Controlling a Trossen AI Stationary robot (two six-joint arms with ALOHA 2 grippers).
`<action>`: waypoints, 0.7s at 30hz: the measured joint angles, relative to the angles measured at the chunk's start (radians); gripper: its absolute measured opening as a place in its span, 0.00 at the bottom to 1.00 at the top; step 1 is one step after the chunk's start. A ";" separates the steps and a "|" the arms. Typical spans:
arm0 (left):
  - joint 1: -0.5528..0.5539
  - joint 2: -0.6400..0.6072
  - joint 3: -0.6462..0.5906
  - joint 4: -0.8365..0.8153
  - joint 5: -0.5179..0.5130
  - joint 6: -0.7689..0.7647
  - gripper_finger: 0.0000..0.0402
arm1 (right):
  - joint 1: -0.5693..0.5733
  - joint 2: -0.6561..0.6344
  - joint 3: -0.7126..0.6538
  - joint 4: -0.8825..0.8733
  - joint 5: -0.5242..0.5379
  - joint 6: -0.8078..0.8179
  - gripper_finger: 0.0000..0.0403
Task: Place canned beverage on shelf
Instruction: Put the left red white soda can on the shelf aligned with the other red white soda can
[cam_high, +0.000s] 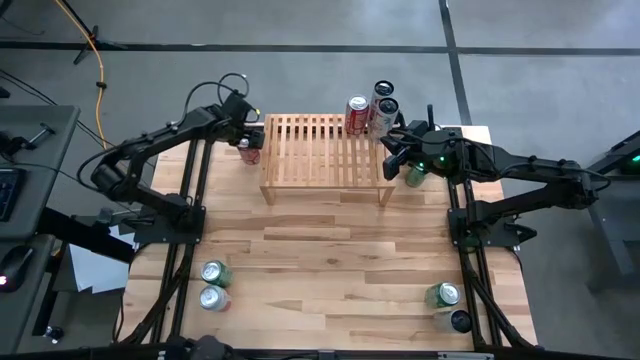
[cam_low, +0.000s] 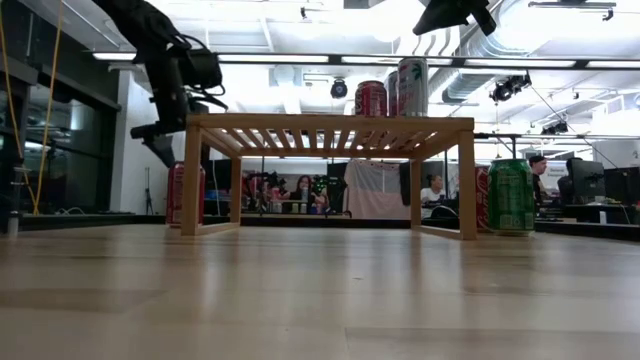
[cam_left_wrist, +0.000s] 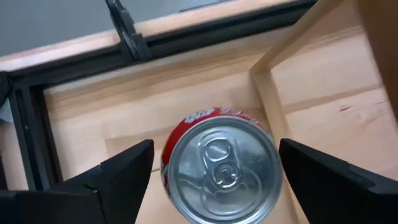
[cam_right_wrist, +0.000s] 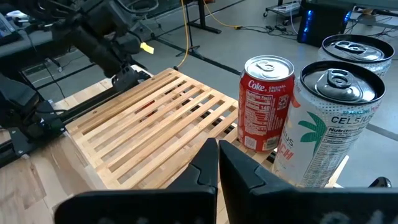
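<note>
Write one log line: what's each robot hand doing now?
left gripper: open around red can beside shelf | right gripper: shut, empty, over shelf by Coke can

shelf at table's far middle | three cans on shelf's right far corner

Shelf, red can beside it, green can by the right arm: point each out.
shelf (cam_high: 320, 150), high view, slatted top.
red can (cam_left_wrist: 217, 165), left wrist view, silver lid.
green can (cam_low: 511, 196), low view, side wall.

Light-wood table; yellow cable on grey floor; seated people behind.
</note>
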 joint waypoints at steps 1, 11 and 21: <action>0.000 0.005 0.000 -0.002 0.000 0.000 0.84 | 0.000 0.000 0.000 0.000 0.000 0.000 0.00; 0.000 0.015 0.000 -0.027 -0.012 0.007 0.84 | 0.000 0.000 0.000 0.000 0.000 0.000 0.00; 0.000 0.009 0.001 -0.053 -0.016 0.086 0.71 | 0.000 0.000 0.000 0.000 0.000 0.000 0.00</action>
